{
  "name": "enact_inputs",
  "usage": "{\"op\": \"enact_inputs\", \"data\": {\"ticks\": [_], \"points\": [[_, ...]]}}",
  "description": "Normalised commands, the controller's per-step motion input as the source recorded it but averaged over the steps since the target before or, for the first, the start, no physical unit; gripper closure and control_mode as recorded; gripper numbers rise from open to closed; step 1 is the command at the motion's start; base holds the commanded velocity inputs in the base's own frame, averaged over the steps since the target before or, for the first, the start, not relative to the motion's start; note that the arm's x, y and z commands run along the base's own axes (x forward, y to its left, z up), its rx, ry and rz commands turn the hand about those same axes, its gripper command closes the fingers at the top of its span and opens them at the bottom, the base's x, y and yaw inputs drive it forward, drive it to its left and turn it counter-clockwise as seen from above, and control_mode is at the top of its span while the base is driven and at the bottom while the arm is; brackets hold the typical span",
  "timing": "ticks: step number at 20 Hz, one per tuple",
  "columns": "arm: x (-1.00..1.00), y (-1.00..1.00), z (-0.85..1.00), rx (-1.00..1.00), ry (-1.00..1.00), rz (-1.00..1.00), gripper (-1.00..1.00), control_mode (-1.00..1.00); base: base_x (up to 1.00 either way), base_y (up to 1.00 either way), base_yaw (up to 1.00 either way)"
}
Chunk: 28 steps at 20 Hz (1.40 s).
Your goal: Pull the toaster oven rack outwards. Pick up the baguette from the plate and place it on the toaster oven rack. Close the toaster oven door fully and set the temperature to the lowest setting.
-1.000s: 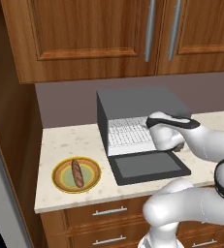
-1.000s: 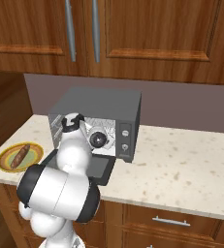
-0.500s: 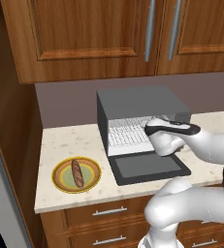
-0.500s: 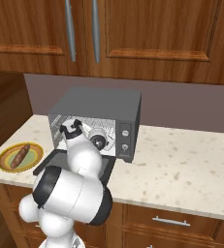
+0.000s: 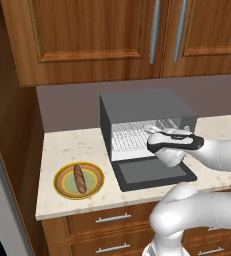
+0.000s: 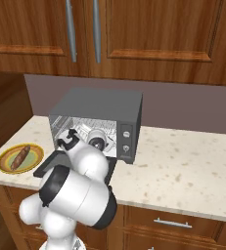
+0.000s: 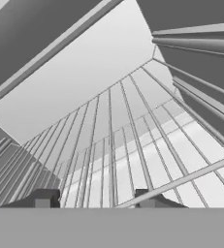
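The toaster oven rack [image 7: 128, 145] lies flat inside the toaster oven [image 5: 142, 107], its thin bars running from the cavity's back toward the mouth and its front crossbar stretching side to side across the opening, right in front of the gripper [image 7: 96, 199]. The jaws sit at that front edge with the bars between and ahead of the two dark fingertips [image 7: 45, 198], so the pull, as I judge it, runs straight out over the toaster oven door [image 5: 154, 172], which lies folded down flat in front of the oven. The jaws are partly spread, and whether they already pinch a bar I cannot tell. The baguette [image 5: 80, 178] rests on the plate [image 5: 62, 185], left of the oven on the surface [image 5: 62, 147].
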Motion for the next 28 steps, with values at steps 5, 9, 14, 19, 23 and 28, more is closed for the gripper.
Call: {"op": "enact_inputs", "data": {"ticks": [5,9,14,19,23,28], "points": [[-0.01,0.0,0.0,0.0,0.0,0.0,1.0,-1.0,0.0,0.0,0.0],[-0.24,0.01,-0.03,-0.01,0.0,0.0,1.0,-1.0,0.0,0.0,0.0],[-0.1,0.0,-0.02,0.0,0.0,0.0,1.0,-1.0,0.0,0.0,0.0],[-0.07,0.0,-0.04,0.0,0.02,0.0,1.0,-1.0,0.0,0.0,0.0],[-0.47,-0.01,-0.14,0.0,0.01,0.0,1.0,-1.0,0.0,0.0,0.0],[-0.63,-0.08,-0.15,0.0,0.02,-0.01,1.0,-1.0,0.0,0.0,0.0]]}}
